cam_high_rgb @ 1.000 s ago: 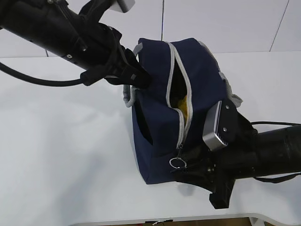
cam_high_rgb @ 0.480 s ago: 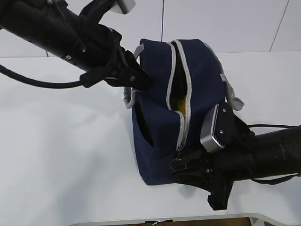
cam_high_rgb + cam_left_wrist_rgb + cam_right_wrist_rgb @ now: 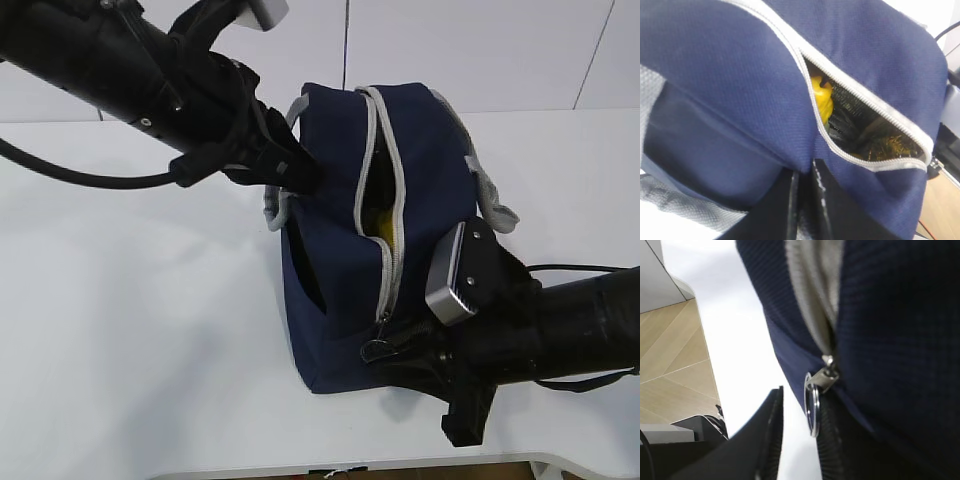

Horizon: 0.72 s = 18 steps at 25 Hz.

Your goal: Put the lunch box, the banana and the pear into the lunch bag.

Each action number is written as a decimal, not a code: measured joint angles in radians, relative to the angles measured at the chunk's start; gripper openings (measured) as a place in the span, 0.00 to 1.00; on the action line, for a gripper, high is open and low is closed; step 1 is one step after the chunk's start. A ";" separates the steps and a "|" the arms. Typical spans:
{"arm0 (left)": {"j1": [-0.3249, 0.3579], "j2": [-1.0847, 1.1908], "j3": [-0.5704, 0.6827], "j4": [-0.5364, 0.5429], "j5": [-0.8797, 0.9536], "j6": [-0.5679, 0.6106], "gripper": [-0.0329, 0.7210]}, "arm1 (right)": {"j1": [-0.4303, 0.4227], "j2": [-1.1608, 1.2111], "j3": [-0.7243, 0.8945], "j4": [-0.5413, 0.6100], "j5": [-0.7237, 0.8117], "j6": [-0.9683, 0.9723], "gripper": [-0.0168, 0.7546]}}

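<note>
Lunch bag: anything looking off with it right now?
Nothing damaged or spilled. The lunch bag sits tilted on the table, zipper only partly closed, yellow fruit showing through the gap.

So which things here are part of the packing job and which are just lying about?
Part of the job:
- lunch bag, partly unzipped
- yellow fruit inside it; banana or pear, cannot tell
- ring pull
- left claw
- right claw

Just lying about:
- nothing but the white table
</note>
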 joint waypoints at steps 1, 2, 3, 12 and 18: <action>0.000 0.000 0.000 0.000 0.000 0.000 0.04 | 0.000 0.000 0.000 0.000 0.000 0.000 0.25; 0.000 0.000 0.000 0.000 0.000 0.002 0.04 | 0.000 0.000 0.000 0.000 0.000 0.000 0.23; 0.000 0.000 0.000 0.000 0.000 0.002 0.04 | 0.000 0.000 0.000 0.000 -0.002 0.000 0.22; 0.000 0.000 0.000 0.000 0.001 0.002 0.04 | 0.000 0.000 0.000 0.003 -0.051 -0.001 0.05; 0.000 0.000 0.000 0.000 0.002 0.002 0.04 | 0.000 0.000 0.000 0.001 -0.060 -0.002 0.05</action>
